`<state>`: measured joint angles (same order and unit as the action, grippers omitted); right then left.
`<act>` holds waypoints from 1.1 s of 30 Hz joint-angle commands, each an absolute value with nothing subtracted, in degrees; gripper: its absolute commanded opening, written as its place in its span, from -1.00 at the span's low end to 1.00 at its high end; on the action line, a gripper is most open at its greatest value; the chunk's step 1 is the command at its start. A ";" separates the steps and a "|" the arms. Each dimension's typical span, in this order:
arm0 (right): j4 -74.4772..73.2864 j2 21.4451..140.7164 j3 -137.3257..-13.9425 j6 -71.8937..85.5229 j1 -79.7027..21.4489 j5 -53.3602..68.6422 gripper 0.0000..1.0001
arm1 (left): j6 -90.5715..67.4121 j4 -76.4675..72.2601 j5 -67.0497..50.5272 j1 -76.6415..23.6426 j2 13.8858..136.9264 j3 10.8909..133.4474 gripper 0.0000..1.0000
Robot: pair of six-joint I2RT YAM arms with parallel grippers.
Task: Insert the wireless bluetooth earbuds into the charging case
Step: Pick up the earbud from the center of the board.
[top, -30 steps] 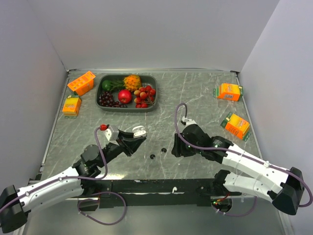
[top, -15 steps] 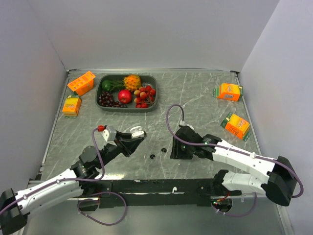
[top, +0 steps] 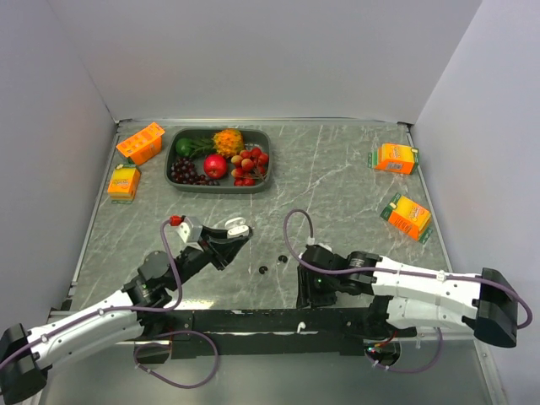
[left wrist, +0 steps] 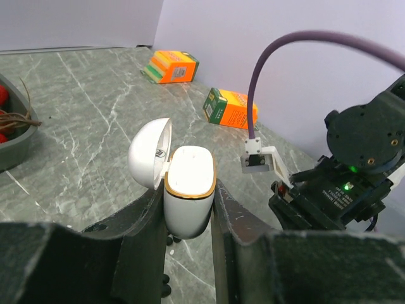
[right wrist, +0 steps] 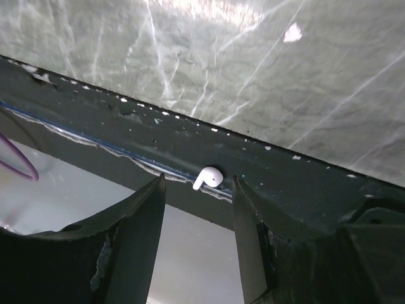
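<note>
My left gripper point(top: 229, 240) is shut on a white charging case point(top: 239, 227) with a gold rim, held upright above the table with its lid open. In the left wrist view the case point(left wrist: 188, 190) sits between the fingers. Two small black earbuds point(top: 263, 270) point(top: 281, 257) lie on the marble table between the arms. A white earbud point(top: 299, 325) lies on the black rail at the near edge. My right gripper point(top: 309, 297) is open and empty, pointing down at that rail. In the right wrist view the white earbud point(right wrist: 207, 177) lies just beyond the gap between the fingers.
A grey tray point(top: 172, 165) of fruit stands at the back left. Orange boxes lie at the left point(top: 140, 142) point(top: 124, 181) and right point(top: 395, 158) point(top: 410, 217). The black rail point(top: 245, 321) runs along the table's near edge, with a drop beyond it.
My right arm has pulled back from the table's middle toward the near edge, and its gripper now hangs over the black rail. The left gripper with the case has barely moved.
</note>
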<state>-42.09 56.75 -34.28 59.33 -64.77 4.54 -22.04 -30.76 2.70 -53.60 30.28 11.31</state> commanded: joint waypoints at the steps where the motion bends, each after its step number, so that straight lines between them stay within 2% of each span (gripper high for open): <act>1: -39.91 59.15 -32.79 64.33 -66.35 5.62 0.08 | -22.85 -32.17 2.29 -53.96 30.24 13.62 -0.98; 16: -36.83 68.46 -34.01 66.09 -69.61 9.66 0.02 | -24.17 -26.90 2.81 -55.02 22.51 12.13 -0.98; 33: -36.04 72.60 -34.63 65.48 -70.75 12.56 -0.10 | -23.82 -27.07 3.78 -56.86 21.62 11.43 -0.98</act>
<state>-36.62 71.81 -32.82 64.71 -70.19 11.33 -23.46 -26.00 2.92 -56.27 22.20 11.31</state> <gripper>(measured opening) 0.459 0.330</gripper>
